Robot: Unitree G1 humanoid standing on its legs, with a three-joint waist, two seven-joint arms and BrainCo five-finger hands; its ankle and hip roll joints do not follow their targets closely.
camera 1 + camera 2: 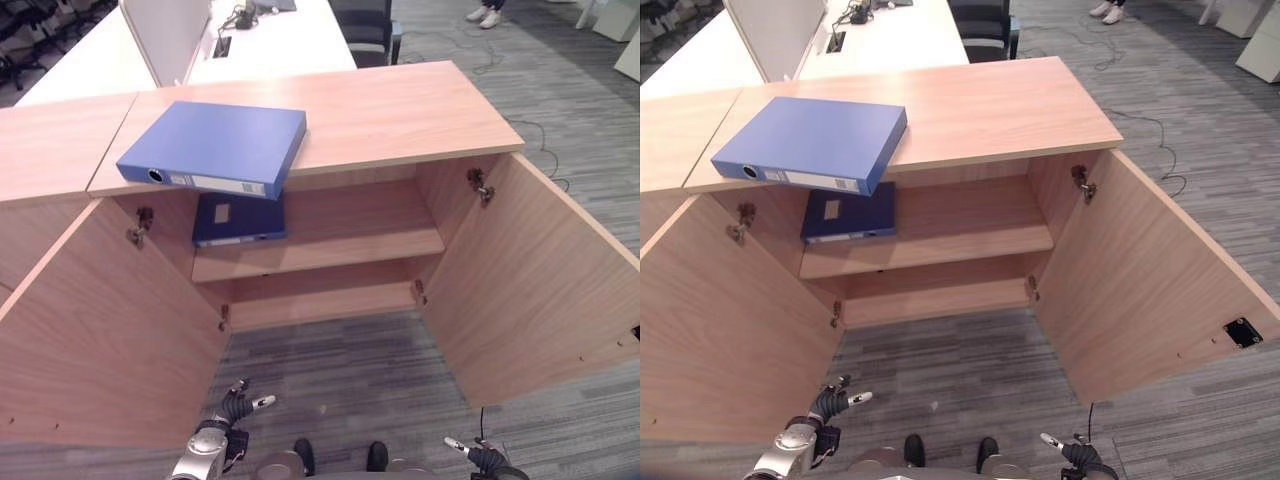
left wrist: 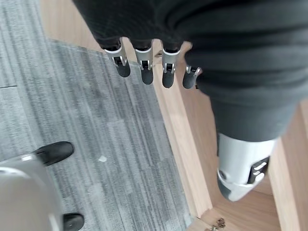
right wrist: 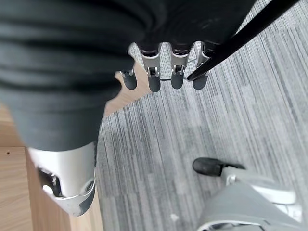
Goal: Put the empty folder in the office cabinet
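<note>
A blue ring-binder folder (image 1: pixel 215 148) lies flat on the wooden cabinet top (image 1: pixel 400 110), its front corner jutting over the edge. A darker blue folder (image 1: pixel 238 218) lies on the upper shelf (image 1: pixel 340 235) inside the cabinet, at its left end. Both cabinet doors stand wide open. My left hand (image 1: pixel 238 406) hangs low over the carpet in front of the left door, with its fingers (image 2: pixel 144 67) straight and holding nothing. Low at the right, my right hand (image 1: pixel 468 452) is also open and its fingers (image 3: pixel 154 77) are empty. Both hands are far below the folders.
The left door (image 1: pixel 100 330) and the right door (image 1: pixel 540 280) flank the space in front of the cabinet. The lower shelf (image 1: pixel 320 300) is bare. Behind the cabinet are white desks (image 1: pixel 270 45) and a dark chair (image 1: pixel 365 30). A person's shoes (image 1: pixel 485 15) are at the far right.
</note>
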